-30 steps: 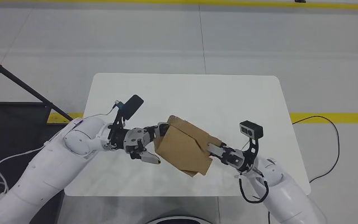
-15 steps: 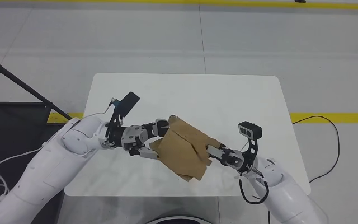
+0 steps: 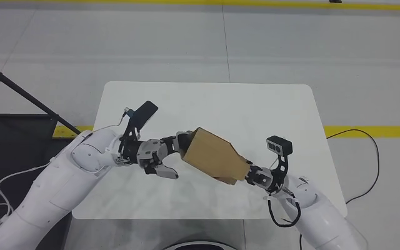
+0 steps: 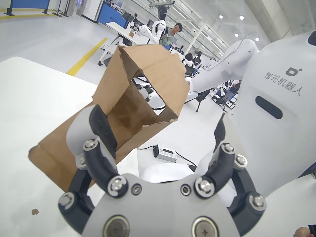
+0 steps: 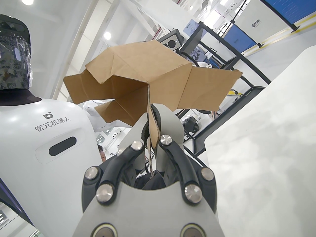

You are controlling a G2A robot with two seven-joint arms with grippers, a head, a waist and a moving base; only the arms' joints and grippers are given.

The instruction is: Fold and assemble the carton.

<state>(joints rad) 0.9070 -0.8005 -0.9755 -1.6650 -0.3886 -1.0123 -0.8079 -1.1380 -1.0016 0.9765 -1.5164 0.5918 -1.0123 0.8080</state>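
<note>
right grip: fingers [image 5: 170, 124] of the right gripper [image 5: 151, 118] are clenched on one thin wall edge of the carton [image 5: 138, 67], board edge-on between the pads.
left grip: left gripper [image 4: 158, 119] is spread wide and grasps nothing. One pad [image 4: 98, 124] lies against a loose flap, the other is well apart from the board.
carton position: between the two grippers over the near-middle of the table [image 3: 269, 106], apparently lifted off it. It slants from far-left to near-right, open end towards the left gripper.
carton shape: half-opened rectangular tube, hollow right through. End flaps are unfolded and splay out at the right end.
material: plain brown corrugated board, matte, with raw cut edges, creased fold lines and a few dents.
handling (judgement): light. Stiff across panels but hinges easily at the folds, so it skews under side load. Not slippery. A corner pinch would crush it.
where to hold (judgement): a single wall or flap flat between the pads, close to a fold.
table: white, smooth, rounded corners.
</note>
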